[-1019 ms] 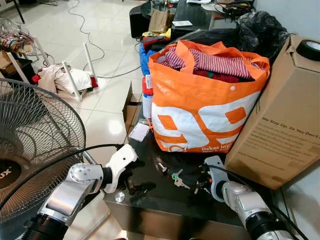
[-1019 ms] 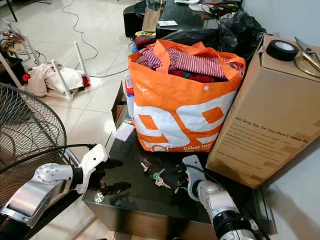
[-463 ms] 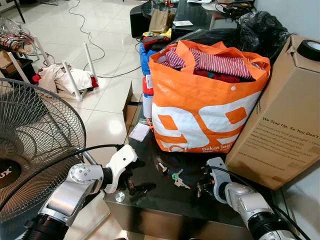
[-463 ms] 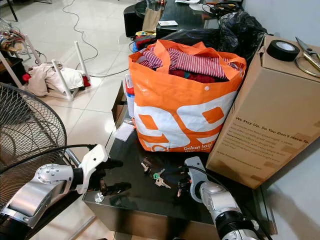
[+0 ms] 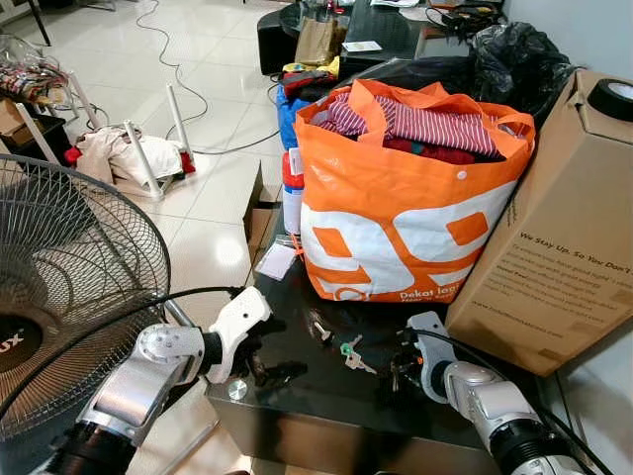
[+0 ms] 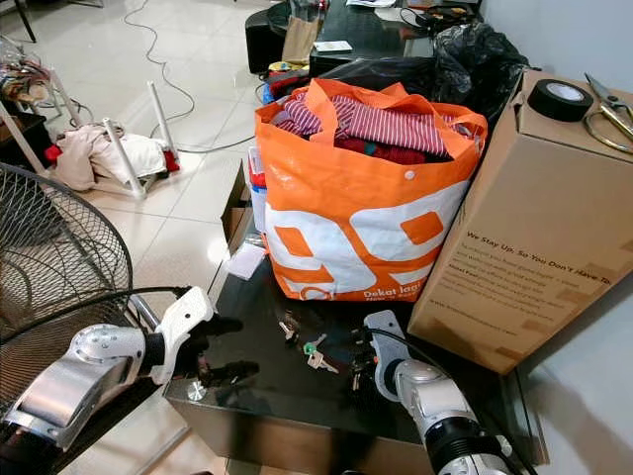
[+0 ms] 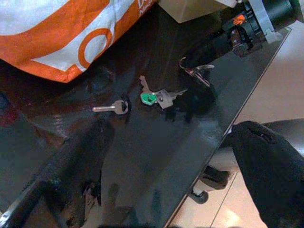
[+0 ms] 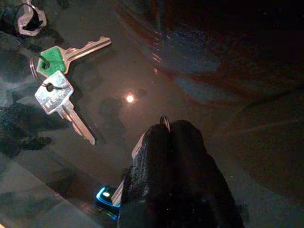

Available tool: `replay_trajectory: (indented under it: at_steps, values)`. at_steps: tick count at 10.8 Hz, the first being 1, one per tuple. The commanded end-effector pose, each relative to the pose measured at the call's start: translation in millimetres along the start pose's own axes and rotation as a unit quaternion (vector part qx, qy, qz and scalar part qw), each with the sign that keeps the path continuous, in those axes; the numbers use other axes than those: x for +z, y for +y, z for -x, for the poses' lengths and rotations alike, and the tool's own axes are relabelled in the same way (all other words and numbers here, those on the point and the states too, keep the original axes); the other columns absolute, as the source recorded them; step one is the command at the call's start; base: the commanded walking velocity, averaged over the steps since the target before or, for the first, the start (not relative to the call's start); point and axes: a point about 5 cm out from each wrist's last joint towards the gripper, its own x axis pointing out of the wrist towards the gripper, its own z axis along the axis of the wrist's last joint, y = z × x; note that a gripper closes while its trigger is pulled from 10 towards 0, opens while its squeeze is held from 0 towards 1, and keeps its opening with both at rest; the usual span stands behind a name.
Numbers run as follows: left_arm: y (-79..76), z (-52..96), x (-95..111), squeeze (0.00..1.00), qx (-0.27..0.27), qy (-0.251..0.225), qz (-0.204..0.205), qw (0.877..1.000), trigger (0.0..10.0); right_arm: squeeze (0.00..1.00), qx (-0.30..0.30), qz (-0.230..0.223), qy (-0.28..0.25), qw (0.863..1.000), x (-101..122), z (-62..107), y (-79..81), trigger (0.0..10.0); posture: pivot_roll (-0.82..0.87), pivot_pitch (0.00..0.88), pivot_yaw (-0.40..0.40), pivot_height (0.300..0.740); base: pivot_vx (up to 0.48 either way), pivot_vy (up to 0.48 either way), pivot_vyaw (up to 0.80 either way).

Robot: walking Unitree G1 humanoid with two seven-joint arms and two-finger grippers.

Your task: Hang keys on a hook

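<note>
Right claw [image 5: 398,368], seen from my head, sits low on the dark worktop [image 5: 326,396] beside loose keys [image 5: 352,356]. Left wrist: it pinches a key ring [image 7: 192,71]. Right wrist: fingers [image 8: 171,161] closed on it; I should lift straight, gripping firmly.

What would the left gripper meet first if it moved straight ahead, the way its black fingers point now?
Probably the green-headed key with its silver partner on the dark glass table; the single silver key lies slightly aside. Depth is unclear. The left gripper sits at the table's edge.
</note>
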Motion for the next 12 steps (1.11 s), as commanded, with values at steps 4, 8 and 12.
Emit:
replay_trajectory:
  at_steps: [4, 8, 12]
  values:
    - [2.8, -0.9, 4, 0.0, 0.0, -0.001, -0.012, 1.0, 10.0, 0.0, 0.002, -0.002, -0.011, 1.0, 8, 1.0, -0.9, 0.0, -0.1, 0.0, -0.008, 0.74, 0.0, 0.0, 0.0]
    - [10.0, 12.4, 37, 0.0, 0.101, -0.12, -0.009, 0.988, 10.0, 0.0, -0.026, -0.016, -0.126, 0.992, 43, 53.0, -5.7, 0.0, -0.1, 0.0, 0.03, 0.74, 0.0, 0.0, 0.0]
    - [17.3, 28.9, 68, 0.0, 0.307, -0.172, -0.04, 0.935, 10.0, 0.0, -0.038, -0.023, -0.25, 0.967, 58, 100.3, 19.7, 0.0, -0.13, 0.0, 0.08, 0.74, 0.0, 0.0, 0.0]
